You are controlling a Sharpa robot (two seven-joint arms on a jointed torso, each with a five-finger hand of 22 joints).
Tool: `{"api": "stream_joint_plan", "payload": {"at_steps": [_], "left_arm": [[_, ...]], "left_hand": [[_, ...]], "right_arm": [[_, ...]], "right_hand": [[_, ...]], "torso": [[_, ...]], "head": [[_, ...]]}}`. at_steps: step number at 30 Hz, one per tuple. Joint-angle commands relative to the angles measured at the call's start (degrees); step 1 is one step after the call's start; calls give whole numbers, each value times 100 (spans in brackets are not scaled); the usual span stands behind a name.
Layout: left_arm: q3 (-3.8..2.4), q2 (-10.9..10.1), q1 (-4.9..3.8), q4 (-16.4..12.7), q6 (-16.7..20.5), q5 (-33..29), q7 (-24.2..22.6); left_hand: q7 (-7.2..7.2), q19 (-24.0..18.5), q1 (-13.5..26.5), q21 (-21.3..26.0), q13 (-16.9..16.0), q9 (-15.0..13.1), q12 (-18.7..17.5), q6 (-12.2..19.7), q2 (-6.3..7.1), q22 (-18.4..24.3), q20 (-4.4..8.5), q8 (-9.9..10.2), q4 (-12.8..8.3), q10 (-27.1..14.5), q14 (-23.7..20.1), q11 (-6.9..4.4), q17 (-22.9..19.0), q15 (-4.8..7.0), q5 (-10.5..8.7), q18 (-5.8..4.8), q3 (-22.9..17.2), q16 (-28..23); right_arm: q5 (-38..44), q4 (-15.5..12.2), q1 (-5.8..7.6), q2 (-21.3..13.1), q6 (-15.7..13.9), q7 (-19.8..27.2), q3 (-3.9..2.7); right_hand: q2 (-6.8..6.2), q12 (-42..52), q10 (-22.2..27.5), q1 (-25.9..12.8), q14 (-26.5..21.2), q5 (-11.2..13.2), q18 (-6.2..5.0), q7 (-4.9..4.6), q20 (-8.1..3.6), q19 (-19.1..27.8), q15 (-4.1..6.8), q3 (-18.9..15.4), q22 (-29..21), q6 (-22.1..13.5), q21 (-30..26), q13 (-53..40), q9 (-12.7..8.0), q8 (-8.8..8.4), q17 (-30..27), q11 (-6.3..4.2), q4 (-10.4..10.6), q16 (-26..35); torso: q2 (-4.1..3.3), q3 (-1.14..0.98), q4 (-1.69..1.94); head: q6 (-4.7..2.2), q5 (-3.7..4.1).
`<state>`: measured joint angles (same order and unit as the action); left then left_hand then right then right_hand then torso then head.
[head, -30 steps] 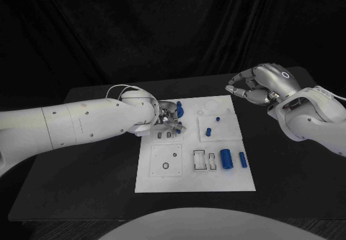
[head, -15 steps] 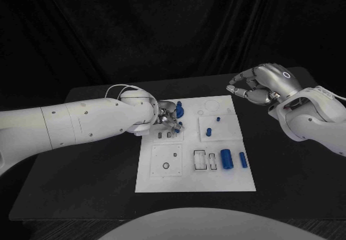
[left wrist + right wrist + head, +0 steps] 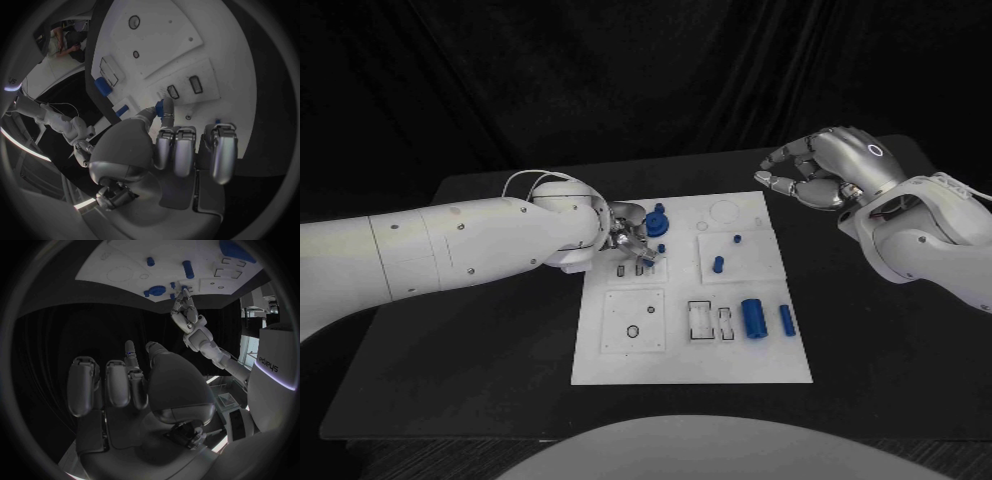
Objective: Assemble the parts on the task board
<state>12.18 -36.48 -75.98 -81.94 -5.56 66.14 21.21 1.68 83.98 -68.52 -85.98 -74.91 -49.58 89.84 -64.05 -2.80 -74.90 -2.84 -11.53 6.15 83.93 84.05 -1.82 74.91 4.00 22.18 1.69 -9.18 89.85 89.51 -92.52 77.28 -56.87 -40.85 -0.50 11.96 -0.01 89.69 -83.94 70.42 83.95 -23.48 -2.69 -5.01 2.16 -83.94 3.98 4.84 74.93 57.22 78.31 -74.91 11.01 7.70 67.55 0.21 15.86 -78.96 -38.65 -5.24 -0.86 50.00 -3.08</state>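
The board is a flat white rectangular plate lying on the matte black counter, its face cut with shallow outlines: circles, small slots and square panels. A thick blue cylinder and a slimmer blue rod lie side by side near the board's right edge, beside a pair of narrow rectangular slots. A short blue peg lies on a raised square panel, with a smaller blue stud just above it. A rounded blue disc sits at the board's far left corner. The left hand, silver and smooth, hovers over the board's upper left part with its fingers curled; a small blue piece shows at its fingertips, apparently pinched there. The right hand hangs above the counter beyond the board's far right corner, fingers curled inward around nothing. The word "sharpa" can be read upside down on a white post in the right wrist view.
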Motion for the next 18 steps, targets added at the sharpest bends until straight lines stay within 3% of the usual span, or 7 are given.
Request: {"api": "stream_joint_plan", "payload": {"at_steps": [1, 5, 12, 18], "left_arm": [[-4, -105, -15, -91, 49, 22, -67], [-5, -282, -48, -218, 34, -5, -60], [-5, -552, -83, -391, 78, -871, -61], [-4, -748, -89, -541, 215, -1093, -60]], "left_hand": [[-33, 64, 8, 29, -1509, -6, 16, -2, 44, -1104, 53, 30, -36, 607, 595, -26, 1509, 22, 17, -2, -70, 15], [-23, 37, 66, 56, -1509, -12, 16, 5, 71, -1085, 50, 55, -32, 607, 595, -20, 1509, 18, 15, 7, -169, 15], [-9, 6, 136, 93, -1509, -37, 16, 25, 133, -1067, 39, 108, -94, 607, 595, -6, 1509, 5, 104, 16, -454, 15], [11, -11, 210, 112, -1509, -38, 16, 45, 144, -1057, 32, 138, -76, 607, 595, 9, 1509, -5, 86, 21, -530, 15]], "right_arm": [[-24, 0, -10, 0, 10, -38, -6], [-71, 0, -10, -3, 29, -49, -6], [-97, -5, -9, 2, 49, -67, -6], [-101, -1, -8, 17, 97, -106, -6]], "right_hand": [[2, -21, -529, 57, 234, -25, -10, -3, 37, -199, -25, 29, 1137, -43, -29, -1309, 0, -25, -11, 16, -3, 24], [8, -23, -526, 86, 230, -26, -12, -3, 37, -195, -25, 44, 1134, -44, -39, -1303, 3, -29, -24, 16, -13, 32], [9, -28, -520, 157, 228, -46, -13, -3, 36, -193, -24, 75, 1132, -45, -46, -1288, 8, -40, -40, 17, -42, 42], [9, -30, -517, 205, 227, -80, -14, -5, 35, -189, -23, 98, 1129, -52, -56, -1281, 10, -51, -49, 17, -62, 48]], "torso": [[-1, 8, -7], [-9, 4, -6], [-10, 3, -6], [-9, 0, -4]], "head": [[0, -18], [0, -30], [0, -32], [0, -39]]}}
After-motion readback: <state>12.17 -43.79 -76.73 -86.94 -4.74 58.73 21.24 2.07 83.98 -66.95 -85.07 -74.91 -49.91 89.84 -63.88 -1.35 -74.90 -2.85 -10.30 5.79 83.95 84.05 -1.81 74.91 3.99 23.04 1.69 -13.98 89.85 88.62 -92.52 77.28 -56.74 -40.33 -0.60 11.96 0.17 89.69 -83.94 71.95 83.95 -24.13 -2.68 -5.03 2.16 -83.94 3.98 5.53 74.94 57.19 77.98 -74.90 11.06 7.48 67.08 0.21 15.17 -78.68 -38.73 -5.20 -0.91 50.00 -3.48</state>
